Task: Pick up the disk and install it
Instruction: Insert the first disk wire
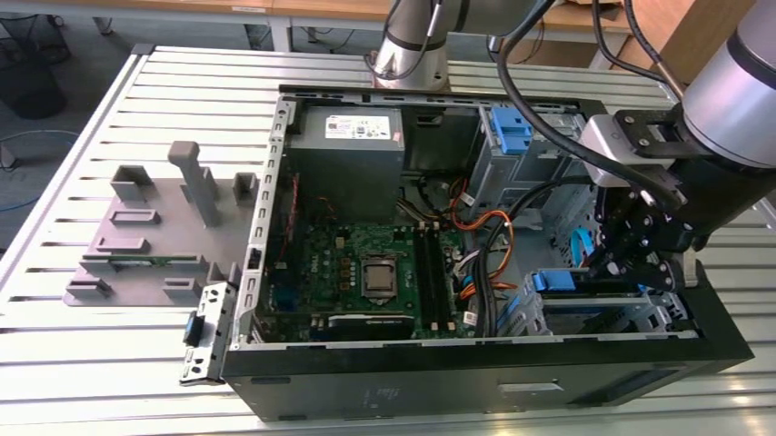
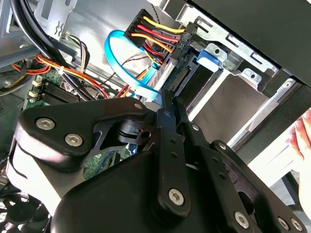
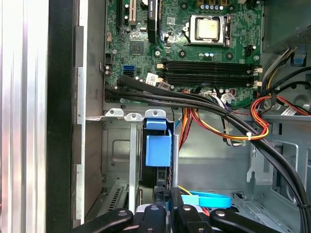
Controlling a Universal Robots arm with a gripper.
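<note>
Currently, by label:
Case (image 1: 485,377): open on its side, motherboard (image 1: 376,272) bare to the exterior view's left of the fingers.
Gripper (image 1: 624,271): fingers nearly together inside the drive cage; grip: cannot tell.
Disk (image 3: 158,148): blue-carriered, seated in the cage just ahead of the fingertips.

Blue-framed disk (image 3: 158,148) seated on edge in the drive cage (image 3: 119,145).

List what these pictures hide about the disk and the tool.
Disk: first wrist view, label and drive body hidden inside the bay.
Tool: second wrist view, its own black linkage covers its grip.
Bay seating: exterior view, the arm blocks it.
</note>
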